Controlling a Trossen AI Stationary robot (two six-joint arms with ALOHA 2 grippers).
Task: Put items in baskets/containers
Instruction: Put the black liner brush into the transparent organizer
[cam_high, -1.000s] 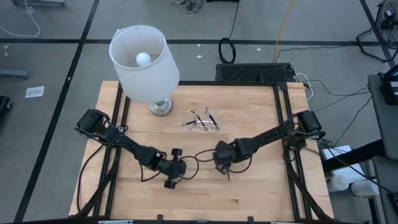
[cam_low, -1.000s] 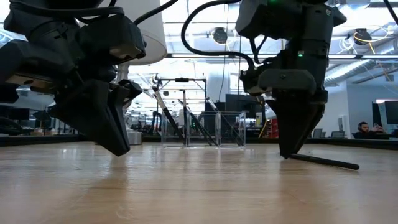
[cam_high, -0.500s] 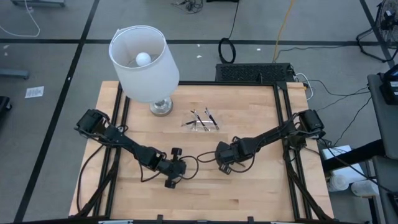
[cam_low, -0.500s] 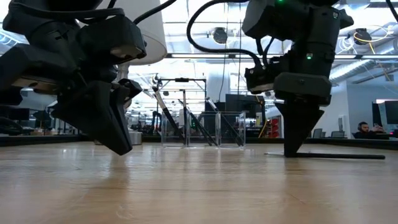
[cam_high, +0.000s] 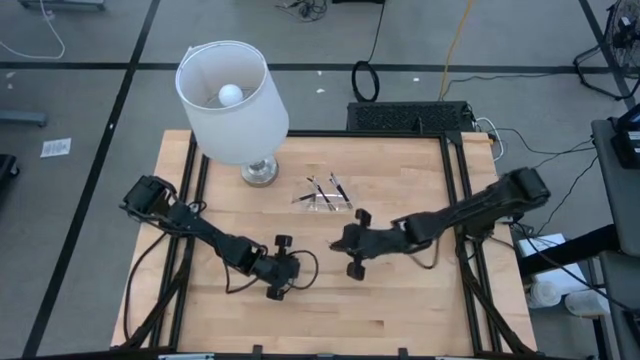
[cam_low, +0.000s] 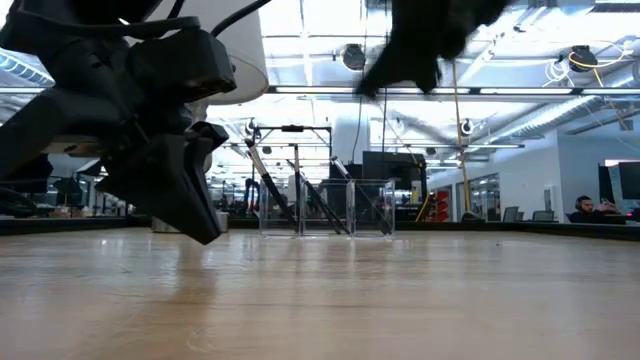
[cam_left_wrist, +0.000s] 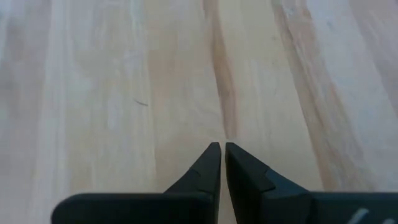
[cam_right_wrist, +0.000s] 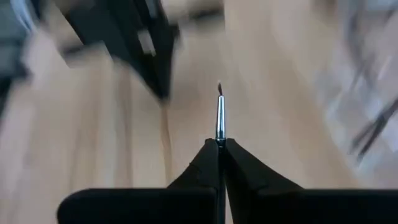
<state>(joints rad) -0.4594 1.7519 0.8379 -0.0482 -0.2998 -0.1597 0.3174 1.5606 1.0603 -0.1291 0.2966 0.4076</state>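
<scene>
My right gripper (cam_high: 338, 243) is over the table's middle, lifted and slanting down, pointing toward the table's left, shut on a thin stick with a metallic end (cam_right_wrist: 219, 118). In the low view it is a blur at the top (cam_low: 415, 40). The transparent tray (cam_high: 324, 196) stands on the wood farther back, with several dark sticks (cam_low: 310, 200) leaning inside it. My left gripper (cam_high: 283, 268) is shut and empty, its tips (cam_left_wrist: 222, 148) pointing down just above bare wood, left of my right gripper. My right gripper pinches the stick between its two fingertips (cam_right_wrist: 211, 155), just behind the metallic end (cam_right_wrist: 219, 134). The stick lies along the fingers, and its metallic end and dark tip stick out ahead of them. It is lifted clear of the table. The rest of the stick is hidden between the fingers.
A white lamp, shade (cam_high: 232, 98) over a round base (cam_high: 259, 172), stands at the far left of the table, close to the tray. Bare wood lies in front of both grippers. A black box (cam_high: 410, 116) sits beyond the far edge.
My right gripper, shut on one end of a stick that lay on the table, has risen with it and turned from pointing down to a slant, moving a little toward the table's left and far edges. The stick is lifted clear and has left the low view.
</scene>
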